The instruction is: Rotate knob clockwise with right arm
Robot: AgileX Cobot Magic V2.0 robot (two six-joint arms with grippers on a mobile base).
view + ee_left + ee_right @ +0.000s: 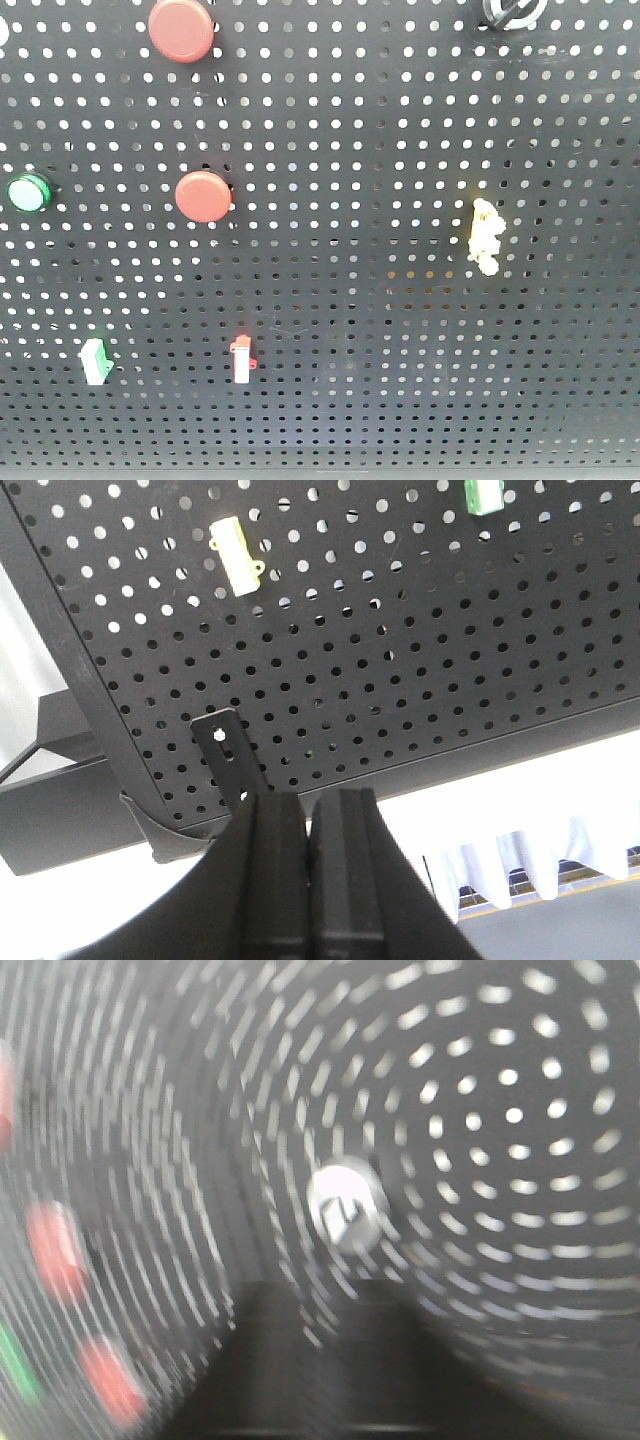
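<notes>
The knob [343,1205], silvery round with a dark pointer mark, sits on the black pegboard [520,1210] at the middle of the blurred right wrist view. My right gripper [338,1290] shows as two dark fingers just below the knob with a narrow gap between them, holding nothing. The picture is smeared in arcs. In the front view the knob [513,10] is cut by the top right edge, and no arm shows there. My left gripper [308,805] is shut and empty, below the pegboard's lower edge [480,742].
On the pegboard [400,330] are two red round buttons [181,28] [203,196], a green button [28,193], a yellow part [486,236], a green-white switch [95,361] and a red-white switch [242,358]. A black bracket [232,752] hangs near the left gripper.
</notes>
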